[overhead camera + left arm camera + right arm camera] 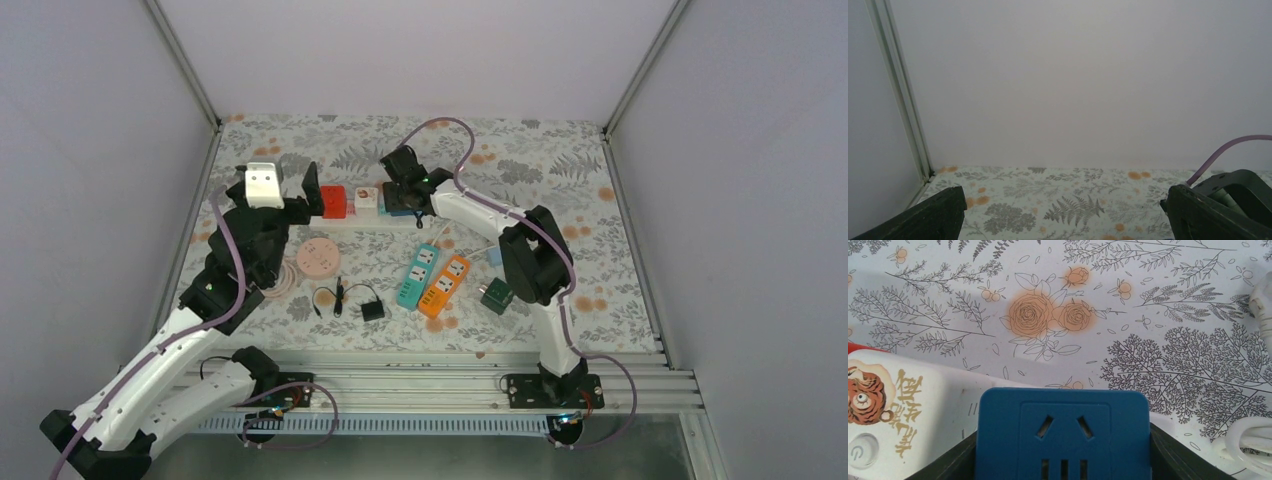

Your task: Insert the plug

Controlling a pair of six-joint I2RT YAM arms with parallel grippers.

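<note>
My right gripper [403,192] [1063,462] is shut on a blue plug cube [1063,432] [401,205], with one dark finger against each of its sides. The cube's socket face looks at the wrist camera. It sits over the white power strip [960,407] [372,222], next to a white cube with a tiger print [883,415] [366,196]. I cannot tell how deep the blue cube sits. A red cube [333,201] stands further left on the strip. Beside it my left gripper [308,200] [1063,212] is wide open and holds nothing, facing the back wall.
Nearer the arms lie a round pink socket [319,257], a teal strip [417,274], an orange strip [444,286], a green cube [497,296] and a black adapter with its cable [372,310]. A white cable [1255,435] curls right of the blue cube.
</note>
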